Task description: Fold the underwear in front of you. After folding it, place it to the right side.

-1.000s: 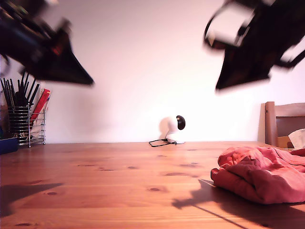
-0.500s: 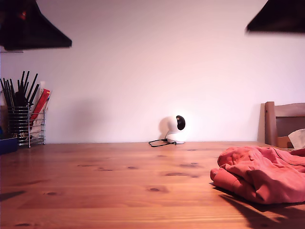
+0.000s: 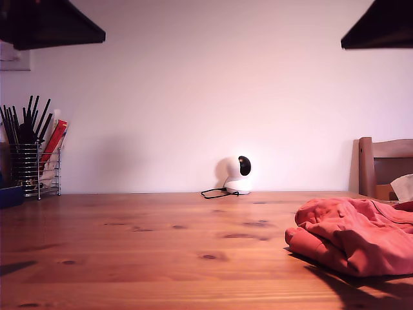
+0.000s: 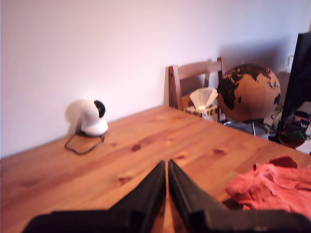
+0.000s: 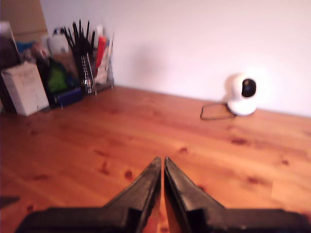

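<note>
The underwear (image 3: pixel 352 242) is a coral-orange bundle lying crumpled on the wooden table (image 3: pixel 161 245) at the exterior view's right. In the first wrist view the underwear (image 4: pixel 272 187) lies beside and beyond my first gripper (image 4: pixel 166 162), which is shut with nothing in it and held well above the table. My second gripper (image 5: pixel 162 158) is also shut and empty, high over bare wood, and the underwear is out of its view. In the exterior view only dark parts of an arm (image 3: pixel 45 22) at the top left and an arm (image 3: pixel 381 29) at the top right show.
A white round camera (image 3: pixel 237 174) with a black cable stands at the table's back middle. A wire holder of utensils (image 3: pixel 29 161) is at the exterior view's left. A wooden chair (image 3: pixel 384 168), a tissue box (image 4: pixel 203 104) and a globe (image 4: pixel 248 92) stand behind the underwear.
Both arms have risen from a lower, blurred position until only their dark undersides show at the exterior view's top corners. Their shadows have left the table's middle. The underwear has not moved.
</note>
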Motion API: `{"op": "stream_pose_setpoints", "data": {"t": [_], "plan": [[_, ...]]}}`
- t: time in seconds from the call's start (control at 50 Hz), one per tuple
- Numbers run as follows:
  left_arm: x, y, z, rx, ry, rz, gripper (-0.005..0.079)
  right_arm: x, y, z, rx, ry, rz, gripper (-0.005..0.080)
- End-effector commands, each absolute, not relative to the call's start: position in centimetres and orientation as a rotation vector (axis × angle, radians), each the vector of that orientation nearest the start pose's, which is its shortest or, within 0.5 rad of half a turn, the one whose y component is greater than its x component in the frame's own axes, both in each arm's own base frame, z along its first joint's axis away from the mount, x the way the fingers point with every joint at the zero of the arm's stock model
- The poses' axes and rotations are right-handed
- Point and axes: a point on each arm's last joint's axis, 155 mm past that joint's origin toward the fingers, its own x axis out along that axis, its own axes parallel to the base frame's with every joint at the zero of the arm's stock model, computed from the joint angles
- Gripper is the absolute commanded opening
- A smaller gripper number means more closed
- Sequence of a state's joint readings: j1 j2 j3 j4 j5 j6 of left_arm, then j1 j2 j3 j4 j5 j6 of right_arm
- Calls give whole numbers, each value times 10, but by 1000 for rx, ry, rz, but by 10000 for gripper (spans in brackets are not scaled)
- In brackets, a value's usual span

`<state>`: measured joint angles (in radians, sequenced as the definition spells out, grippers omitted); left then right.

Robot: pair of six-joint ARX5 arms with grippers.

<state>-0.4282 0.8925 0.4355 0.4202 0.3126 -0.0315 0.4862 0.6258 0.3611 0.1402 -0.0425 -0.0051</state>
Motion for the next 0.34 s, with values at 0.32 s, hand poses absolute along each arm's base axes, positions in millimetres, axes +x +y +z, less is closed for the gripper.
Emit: {"op": "stream_pose_setpoints", "data": {"t": [0.32], "plan": [[289,-194,231,-32,98,-734,-16,254,144,153,-93,375,526,-12]]}}
